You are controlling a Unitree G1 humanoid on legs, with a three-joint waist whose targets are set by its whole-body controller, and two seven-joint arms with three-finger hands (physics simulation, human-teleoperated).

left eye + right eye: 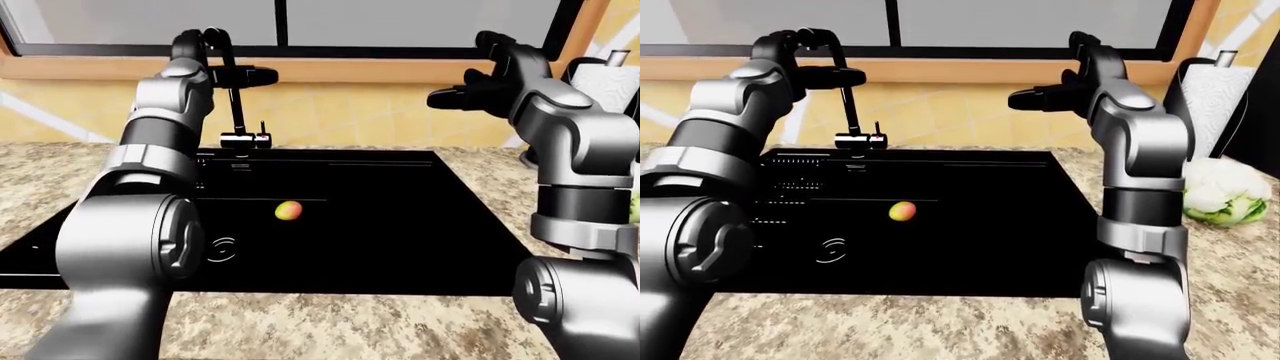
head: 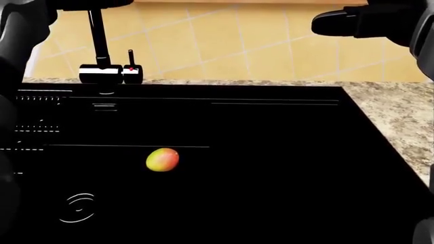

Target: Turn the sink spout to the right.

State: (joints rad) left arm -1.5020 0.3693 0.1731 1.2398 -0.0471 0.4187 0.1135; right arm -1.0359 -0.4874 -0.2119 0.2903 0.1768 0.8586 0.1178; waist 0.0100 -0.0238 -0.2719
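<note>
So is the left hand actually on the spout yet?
Not yet touching. In the left-eye view the left hand sits in front of the top arch of the spout, fingers held out straight and only overlapping it in view; the right-eye view shows the same overlap.

A speckled granite counter [image 1: 940,322] fills the lower frame in the right-eye view, with a black sink [image 1: 970,217] set into its middle. A mango [image 1: 902,211] lies in the basin, left of centre. At right, a cauliflower [image 1: 1220,193] and a paper-towel roll [image 1: 1212,97] stand on the counter.
</note>
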